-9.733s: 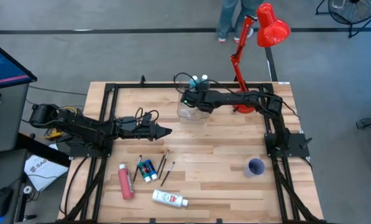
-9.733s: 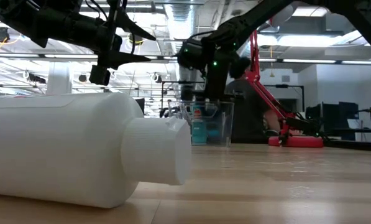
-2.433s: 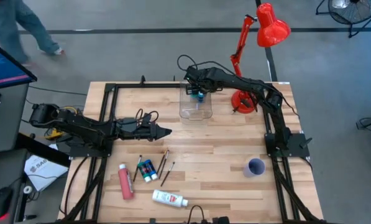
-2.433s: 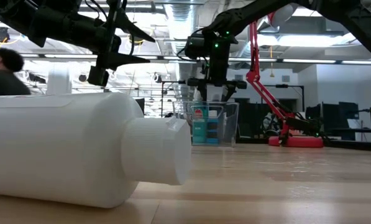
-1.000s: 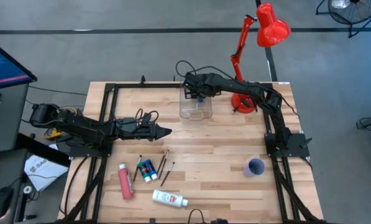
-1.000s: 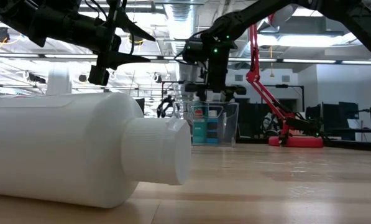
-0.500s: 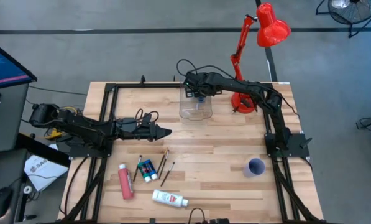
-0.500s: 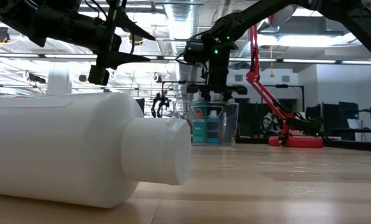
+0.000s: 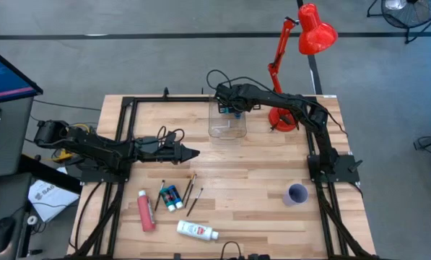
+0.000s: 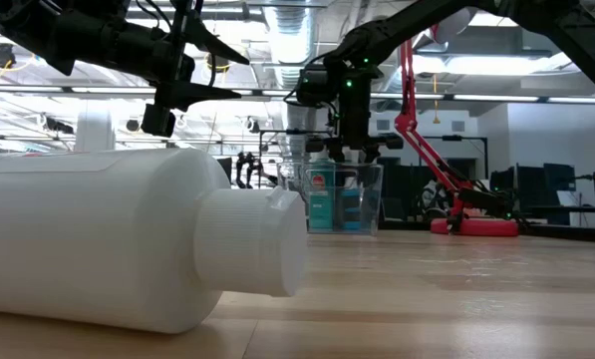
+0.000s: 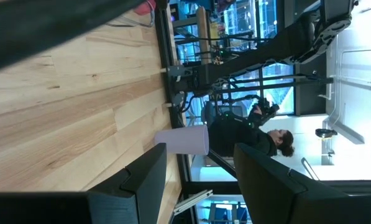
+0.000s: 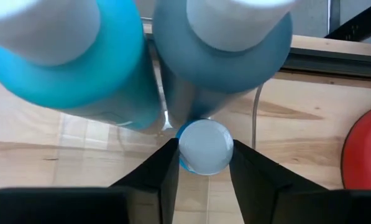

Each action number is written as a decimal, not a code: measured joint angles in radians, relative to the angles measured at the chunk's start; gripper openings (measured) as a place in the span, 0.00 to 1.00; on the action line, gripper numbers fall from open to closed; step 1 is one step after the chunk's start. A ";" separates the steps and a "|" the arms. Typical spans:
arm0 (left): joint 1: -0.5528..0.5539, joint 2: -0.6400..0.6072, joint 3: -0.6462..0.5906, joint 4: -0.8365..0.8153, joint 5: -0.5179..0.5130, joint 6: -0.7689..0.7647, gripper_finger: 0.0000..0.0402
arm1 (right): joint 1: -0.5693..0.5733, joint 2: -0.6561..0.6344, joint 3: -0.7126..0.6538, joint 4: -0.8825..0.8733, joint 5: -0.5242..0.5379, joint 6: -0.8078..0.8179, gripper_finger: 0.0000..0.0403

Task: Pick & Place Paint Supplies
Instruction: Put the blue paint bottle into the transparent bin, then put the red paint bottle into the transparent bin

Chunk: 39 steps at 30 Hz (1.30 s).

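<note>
At the far edge of the tabletop [image 9: 273, 166], right end effector [image 9: 233, 107] hangs directly over the clear box [image 9: 227, 124], fingers clamped on a small blue-green bottle [image 12: 204, 146]. Wrist view: white cap sits between both dark fingers, bottle pointing down into the box. Two bigger bottles already upright in there, side by side: light blue bottle [image 12: 67, 68] and grey bottle [image 12: 225, 53]. Low view shows the same two standing inside the box walls under the gripper.

Left end effector [image 9: 188, 152] waits above the tabletop left of centre, fingers parted with a gap between them in its wrist view.

Rest of the supplies lie near the front-left: pink-red tube [image 9: 146, 210], small blue-green bottles [image 9: 171, 197], white bottle [image 9: 196, 230] on its side, several thin paintbrushes [image 9: 189, 189] flat around them. All untouched.

Purple cup [image 9: 297, 193] stands front-right, well apart from everything. Red desk lamp [image 9: 302, 43] at the back-right corner. A person [image 11: 250, 134] shows in the room beyond the cup, left wrist view.
</note>
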 joint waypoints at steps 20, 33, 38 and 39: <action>0.000 0.000 0.000 0.000 -0.001 0.002 0.45 | 0.001 0.000 0.000 -0.001 -0.001 0.000 0.60; 0.000 0.000 0.000 0.000 -0.001 0.003 0.45 | 0.000 0.000 0.000 -0.073 -0.004 0.026 0.62; 0.000 0.000 0.000 0.000 -0.001 0.003 0.45 | 0.000 0.000 0.000 -0.073 -0.005 0.000 0.62; 0.000 0.000 0.000 0.000 -0.001 0.003 0.45 | 0.001 0.000 0.000 -0.073 -0.006 0.000 0.62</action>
